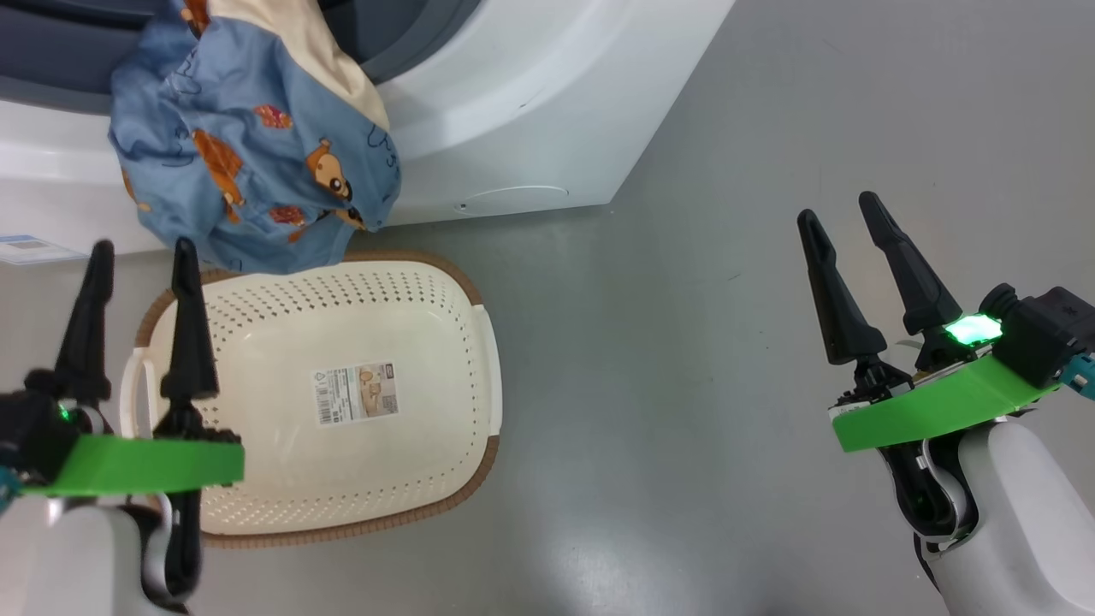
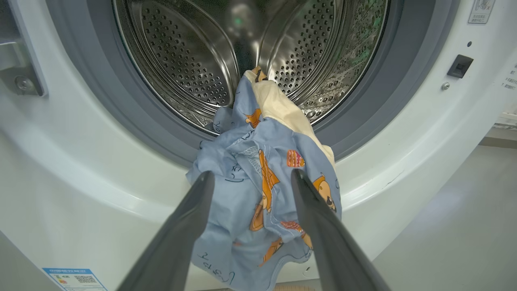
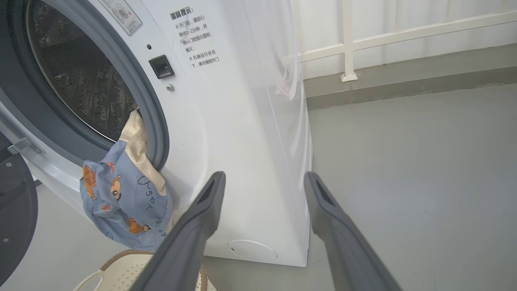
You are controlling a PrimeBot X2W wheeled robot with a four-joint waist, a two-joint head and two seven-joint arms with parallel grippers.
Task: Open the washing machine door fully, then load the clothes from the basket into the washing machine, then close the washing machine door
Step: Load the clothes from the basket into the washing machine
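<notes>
Far left, washer (image 1: 522, 103) with its round opening uncovered; door (image 3: 14, 210) swung out on the left, glossy black, just its edge in the right wrist view. Draped over the grey gasket (image 2: 101, 93) at the low lip of that opening, clothes (image 2: 258, 194): blue bear-print cloth with a cream piece along the top, upper end lying inside the steel drum (image 2: 190, 60), bulk hanging outside against the white front. Right below the hanging bundle, on the grey floor (image 1: 684, 342), basket (image 1: 376, 295), upright, close to the washer's foot, label (image 1: 355, 392) bare on its bottom. Lower hem of the cloth overlapping the basket's far rim in the head view. Near left, left gripper (image 1: 143, 250) above the basket's left handle, fingers spread wide, gripping nothing, pointing at the bundle; tips close to the hem, contact impossible to judge. Near right, right gripper (image 1: 838, 207) well apart from basket and washer, over bare floor, fingers likewise parted and holding nothing, aimed at the washer's right front corner. Blue sticker (image 2: 74, 279) low on the washer's left front.
</notes>
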